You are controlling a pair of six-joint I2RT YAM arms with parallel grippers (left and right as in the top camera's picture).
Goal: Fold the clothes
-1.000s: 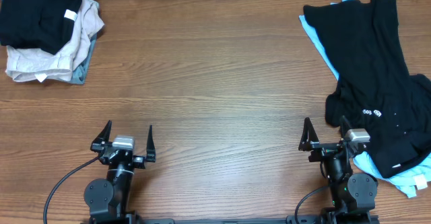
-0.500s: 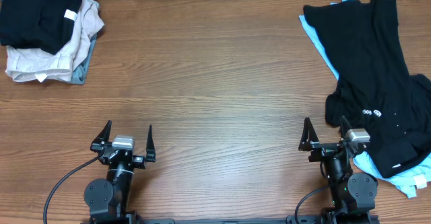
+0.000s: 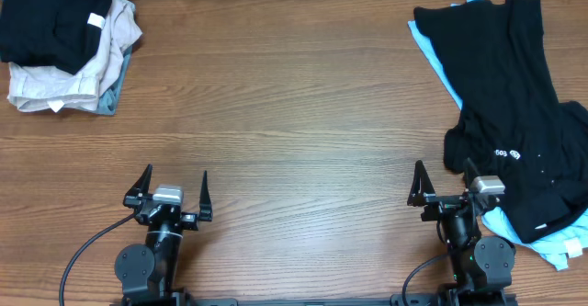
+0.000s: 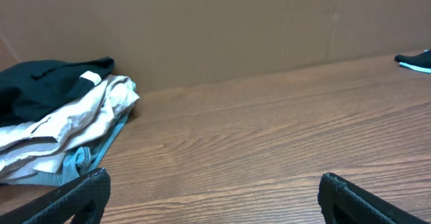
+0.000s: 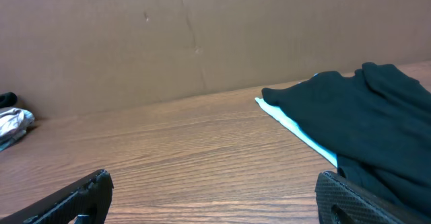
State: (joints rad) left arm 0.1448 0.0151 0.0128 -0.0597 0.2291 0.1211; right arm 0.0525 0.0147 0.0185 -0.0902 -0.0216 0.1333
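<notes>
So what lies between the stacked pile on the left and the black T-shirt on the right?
Only bare table between the stacked pile and the black T-shirt, shown in the overhead view.

A crumpled black fabric T-shirt (image 3: 505,95) is marked with white print, a flat light-blue fabric garment (image 3: 549,247) is plain, and the wooden table (image 3: 294,95) is grained brown.

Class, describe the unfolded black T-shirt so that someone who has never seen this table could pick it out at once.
On the wooden table, look to the right side. The black T-shirt sprawls unfolded over a light-blue garment. Unlike the black piece on the stack at the far left, it is spread out and bears small white print.
</notes>
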